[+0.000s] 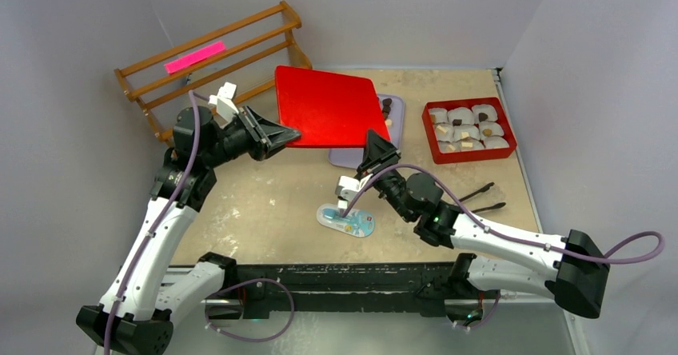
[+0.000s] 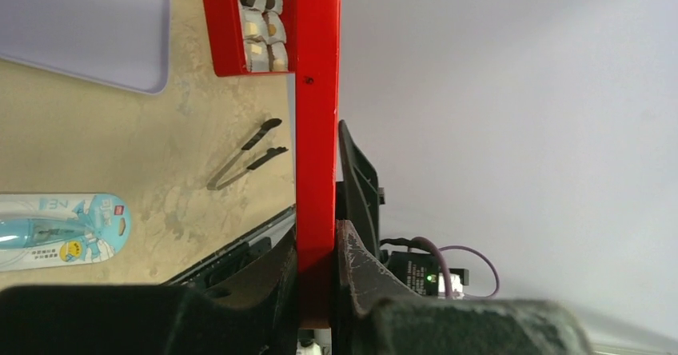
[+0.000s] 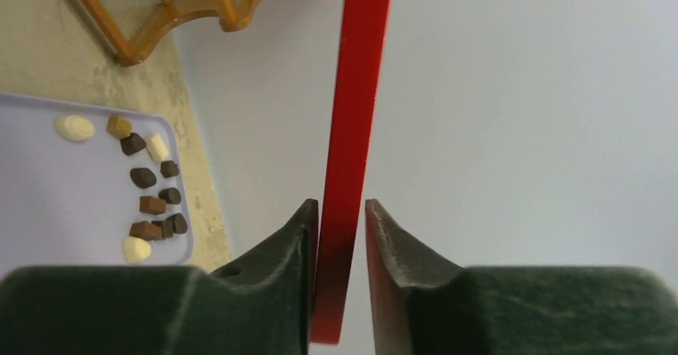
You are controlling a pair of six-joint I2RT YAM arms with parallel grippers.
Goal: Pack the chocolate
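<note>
Left gripper (image 2: 317, 239) clamped on flat red square lid (image 1: 326, 105); right gripper (image 3: 341, 215) straddles it, bite unclear. Lid may twist, drop onto chocolate pieces (image 3: 144, 177).

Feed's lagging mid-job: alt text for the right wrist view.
A red lid stands edge-on between the jaws of the right gripper. Left of it, a lavender tray holds dark and cream chocolate pieces; a wooden rack sits above.

In the top view, the red lid (image 1: 326, 105) hides most of the lavender tray (image 1: 397, 125); only a few chocolates (image 1: 386, 101) show there.
</note>
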